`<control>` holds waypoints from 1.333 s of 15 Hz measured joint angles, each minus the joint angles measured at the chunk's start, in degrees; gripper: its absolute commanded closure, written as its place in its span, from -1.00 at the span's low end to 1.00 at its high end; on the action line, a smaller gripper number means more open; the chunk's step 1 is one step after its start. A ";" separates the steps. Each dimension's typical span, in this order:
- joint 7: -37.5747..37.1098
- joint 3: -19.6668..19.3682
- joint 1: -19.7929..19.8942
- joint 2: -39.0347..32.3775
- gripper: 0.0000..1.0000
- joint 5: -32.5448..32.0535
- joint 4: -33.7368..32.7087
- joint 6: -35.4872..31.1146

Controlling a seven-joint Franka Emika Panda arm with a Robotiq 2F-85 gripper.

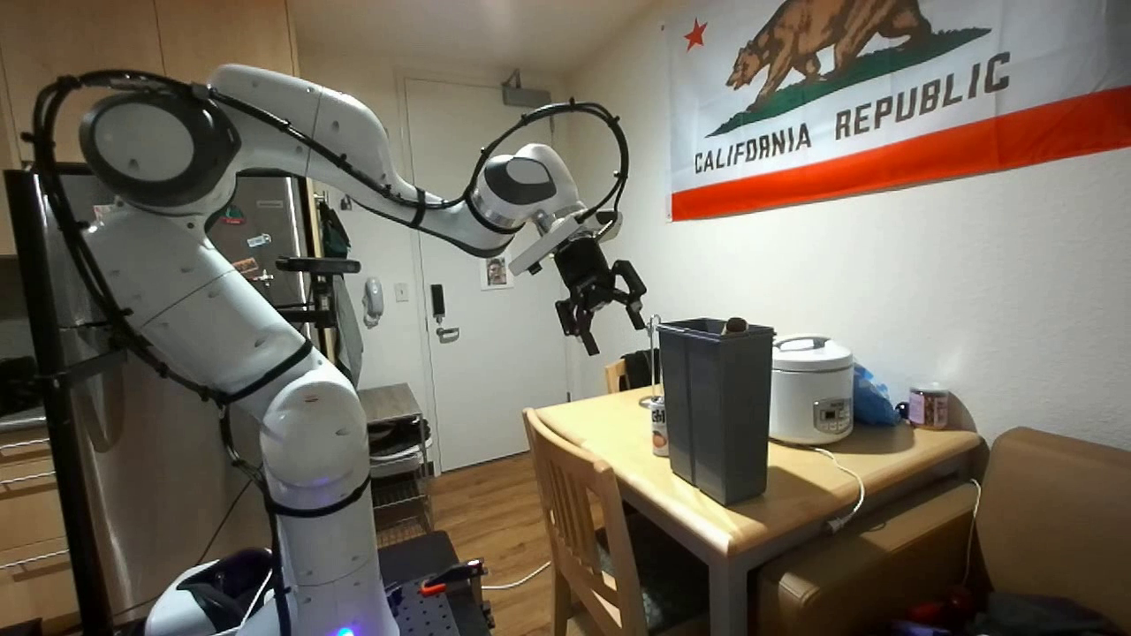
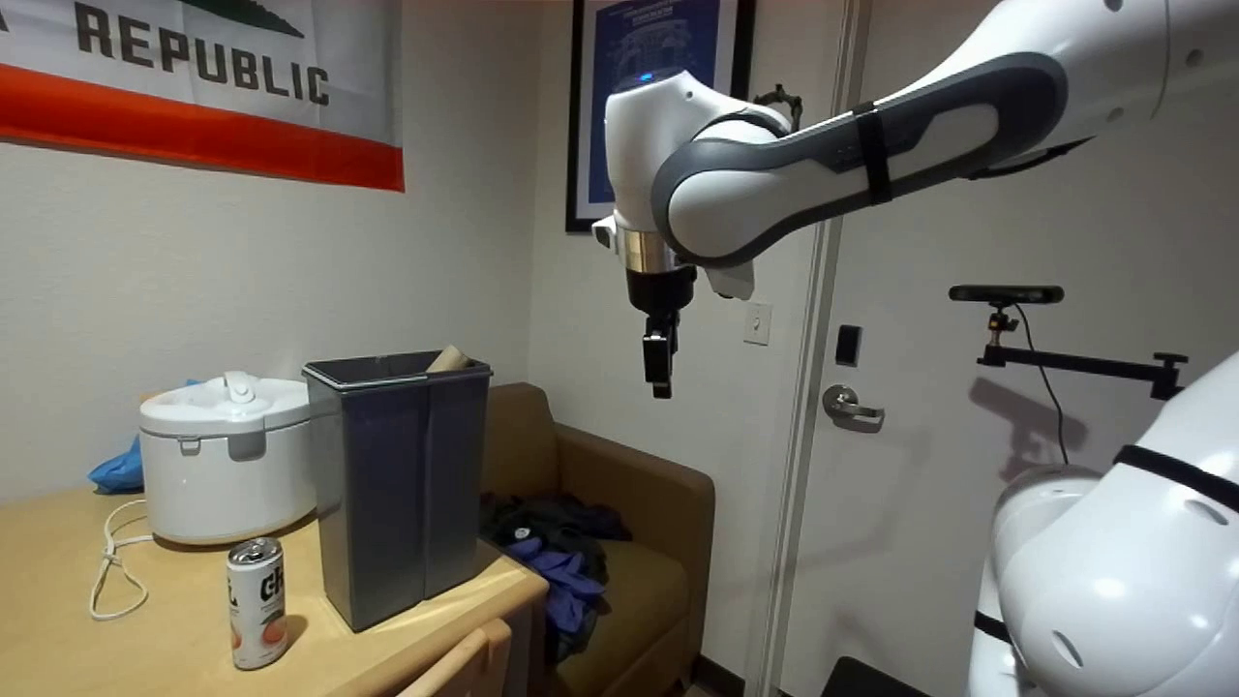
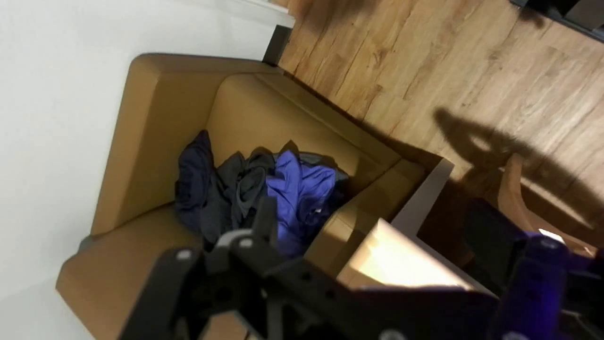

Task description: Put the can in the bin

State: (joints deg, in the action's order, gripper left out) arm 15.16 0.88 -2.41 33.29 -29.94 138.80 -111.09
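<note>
Can point(image 2: 257, 605) stands upright on wood tbl point(image 2: 58, 600) near bin point(image 1: 717, 415), which partly hides it in an exterior view. Wht cooker point(image 2: 227, 474) beside bin, chair point(image 1: 574, 456) at tbl edge. Bin's tall, tapered, smooth plastic; can's slim, shiny-topped metal. Gripper point(image 1: 614, 331) in air, jaws apart.

This is a home, kitchen and dining corner in one room: a stainless-steel refrigerator point(image 1: 168, 495) with magnets point(image 1: 259, 240) on it stands by wooden cabinets point(image 1: 88, 40), and a rice cooker point(image 1: 800, 389) sits on a wooden table point(image 1: 610, 420) with a chair point(image 1: 570, 453) beside it. A California flag point(image 1: 884, 115) hangs on the wall point(image 1: 884, 274), and clothes point(image 3: 255, 184) lie heaped on a brown sofa point(image 3: 266, 118).
</note>
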 measured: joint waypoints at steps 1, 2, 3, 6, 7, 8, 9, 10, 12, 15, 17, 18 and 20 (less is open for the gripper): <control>1.40 0.56 -0.97 -0.12 -1.00 -0.45 -0.04 -0.73; 2.58 0.78 -1.77 -0.12 -1.00 -0.69 -0.04 -1.56; 3.28 0.78 -2.17 -0.10 -1.00 -0.88 -0.04 -2.12; 4.03 0.52 -2.20 -0.08 -1.00 -1.10 -0.04 -2.54; 4.00 0.52 -2.20 -0.09 -1.00 -1.08 -0.04 -2.54; 4.00 0.42 -2.21 -0.21 -1.00 -0.13 -0.02 -2.54; 4.16 -0.17 -2.61 -0.53 -1.00 2.50 0.00 -3.36; 4.79 -0.92 -3.35 -1.00 -1.00 5.60 0.00 -4.92; 5.61 -1.89 -5.32 -2.75 -1.00 12.13 -0.43 -8.51; 8.86 -2.18 -9.25 -6.71 -1.00 22.42 -3.00 -12.60; 12.02 -1.64 -12.15 -9.86 -1.00 27.55 -6.04 -12.94; 13.61 -1.21 -13.37 -11.46 -1.00 29.35 -7.71 -12.91; 16.58 0.19 -15.16 -14.78 -1.00 31.61 -11.16 -12.52</control>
State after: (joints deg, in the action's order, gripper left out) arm 31.74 1.08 -17.57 18.52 1.67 127.64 -123.61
